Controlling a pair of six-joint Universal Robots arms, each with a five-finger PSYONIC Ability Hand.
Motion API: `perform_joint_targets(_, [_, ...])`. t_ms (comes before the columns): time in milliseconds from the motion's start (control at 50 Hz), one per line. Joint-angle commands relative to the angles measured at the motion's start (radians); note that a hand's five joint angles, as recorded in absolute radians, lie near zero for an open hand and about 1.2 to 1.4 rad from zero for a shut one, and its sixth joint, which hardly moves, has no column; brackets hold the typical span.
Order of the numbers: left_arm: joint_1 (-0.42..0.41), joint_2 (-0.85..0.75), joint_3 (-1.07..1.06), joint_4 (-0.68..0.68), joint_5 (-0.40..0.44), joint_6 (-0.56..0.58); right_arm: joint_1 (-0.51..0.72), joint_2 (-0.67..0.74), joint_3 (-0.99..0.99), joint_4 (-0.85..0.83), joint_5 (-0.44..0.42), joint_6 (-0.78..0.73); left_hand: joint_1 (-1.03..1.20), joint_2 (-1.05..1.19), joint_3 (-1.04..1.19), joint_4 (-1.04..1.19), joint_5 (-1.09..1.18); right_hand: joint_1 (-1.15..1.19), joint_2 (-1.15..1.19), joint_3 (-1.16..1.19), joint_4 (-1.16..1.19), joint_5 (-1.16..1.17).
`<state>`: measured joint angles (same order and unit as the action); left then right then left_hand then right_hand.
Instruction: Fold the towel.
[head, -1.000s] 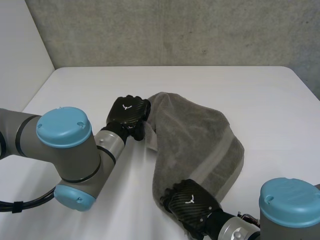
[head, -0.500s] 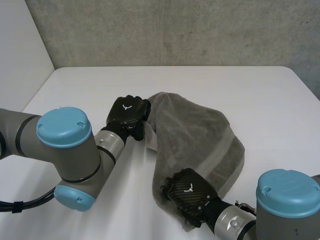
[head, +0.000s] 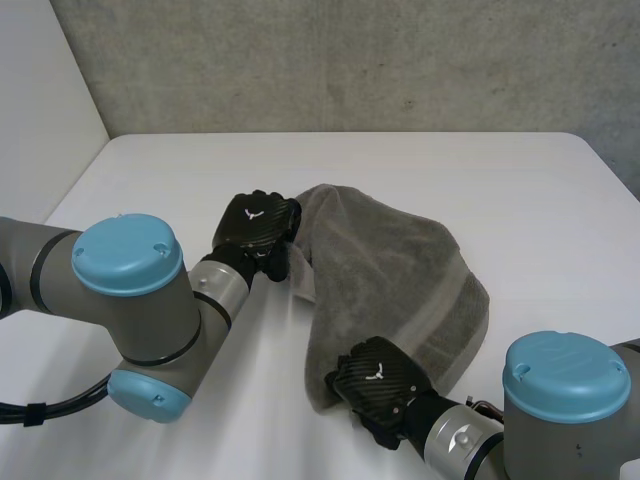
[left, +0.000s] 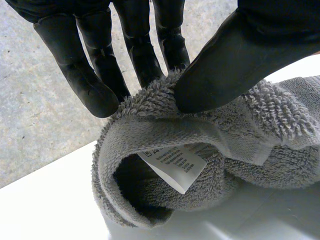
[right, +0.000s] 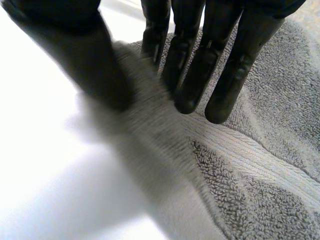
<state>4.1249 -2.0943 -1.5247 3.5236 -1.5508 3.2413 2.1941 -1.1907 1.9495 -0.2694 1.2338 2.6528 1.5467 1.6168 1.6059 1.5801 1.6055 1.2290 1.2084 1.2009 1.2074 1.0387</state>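
Now our left robot hand (head: 258, 225) pinches the far corner of the towel (head: 400, 270), which lies rumpled mid-desk (head: 520, 200). The right robot hand (head: 378, 385) is at its near corner, closing on it. A loose hold there could let the corner slip, bunching the fold.

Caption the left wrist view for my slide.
Left hand pinches an edge of the grey towel, white label showing inside the fold.

The head camera looks down from behind onto the whole towel (head: 400, 280), while the wrist cameras look along the left hand (left: 140, 50) and right hand (right: 200, 55), close over that towel's edges (shared by all views).
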Motion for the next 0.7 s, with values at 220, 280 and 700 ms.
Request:
perform_joint_targets(220, [0.003, 0.033, -0.006, -0.002, 0.002, 0.0, -0.077, -0.256, -0.13, 0.019, 0.139, 0.055, -0.15, -0.221, -0.21, -0.184, -0.384, 0.167, 0.188, 0.195, 0.189, 0.183])
perform_joint_targets(280, [0.015, 0.114, -0.009, -0.002, 0.003, 0.0, -0.198, -0.328, -0.185, 0.074, 0.148, 0.039, -0.15, -0.221, -0.21, -0.184, -0.384, 0.167, 0.188, 0.195, 0.189, 0.183])
perform_joint_targets(700, [0.149, 0.006, 0.167, -0.431, 0.11, 0.187, -0.464, -0.014, -0.564, 0.605, 0.121, -0.254, -0.15, -0.221, -0.21, -0.184, -0.384, 0.167, 0.188, 0.195, 0.189, 0.183])
